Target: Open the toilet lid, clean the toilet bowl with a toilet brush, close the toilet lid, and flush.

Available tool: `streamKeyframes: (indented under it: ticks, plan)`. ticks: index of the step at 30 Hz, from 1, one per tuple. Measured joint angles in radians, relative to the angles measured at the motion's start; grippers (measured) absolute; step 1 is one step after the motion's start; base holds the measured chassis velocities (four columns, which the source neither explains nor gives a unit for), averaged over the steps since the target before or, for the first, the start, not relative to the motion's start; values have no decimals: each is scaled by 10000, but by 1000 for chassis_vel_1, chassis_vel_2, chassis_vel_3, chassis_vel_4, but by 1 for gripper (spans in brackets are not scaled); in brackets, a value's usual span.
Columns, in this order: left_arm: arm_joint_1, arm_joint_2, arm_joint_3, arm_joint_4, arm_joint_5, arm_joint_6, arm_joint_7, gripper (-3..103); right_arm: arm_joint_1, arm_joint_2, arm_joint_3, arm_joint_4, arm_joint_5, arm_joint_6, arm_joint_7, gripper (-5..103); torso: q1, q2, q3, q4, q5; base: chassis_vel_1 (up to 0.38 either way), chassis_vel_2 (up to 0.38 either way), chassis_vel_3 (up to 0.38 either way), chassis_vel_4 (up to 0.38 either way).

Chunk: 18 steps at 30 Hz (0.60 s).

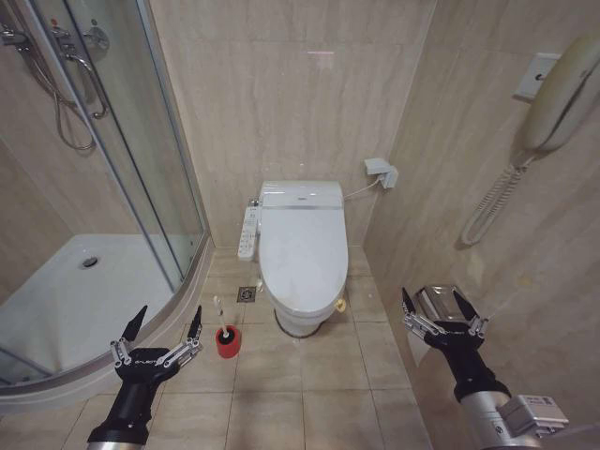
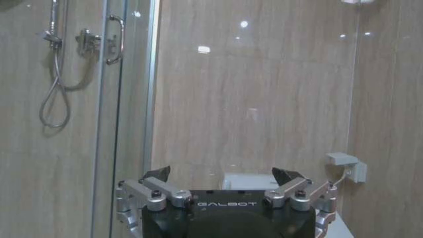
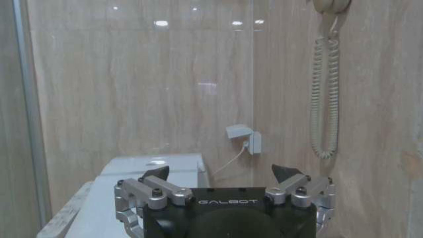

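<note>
Claws (image 1: 167, 322) (image 1: 437, 303) clear of shower door (image 1: 141, 141)

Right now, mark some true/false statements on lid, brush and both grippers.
1. The lid is shut over the bowl. True.
2. The left gripper holds the brush. False: it is open and empty; the brush stands in its red holder on the floor.
3. The holder sits on the left of the toilet, near the shower door. True.
4. The right gripper rests on the lid. False: it hangs open in the air near the right wall, apart from the toilet.
5. A wall phone hangs on the right wall. True.
</note>
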Motion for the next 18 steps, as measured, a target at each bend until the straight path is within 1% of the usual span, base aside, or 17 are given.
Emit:
streamKeyframes:
  ticks: [11,13,18]
  plan:
    - [0,0,0,0,0,0,0,100,0,0,0,0,0,0,0,100,-3,1,-2,-4,1,169,-91,-164,108]
    - [0,0,0,0,0,0,0,100,0,0,0,1,0,0,0,100,-6,3,-3,-3,-4,133,-70,-119,78]
    - [1,0,0,0,0,0,0,100,0,0,0,0,0,0,0,100,-4,2,-2,0,-2,36,-16,-32,25]
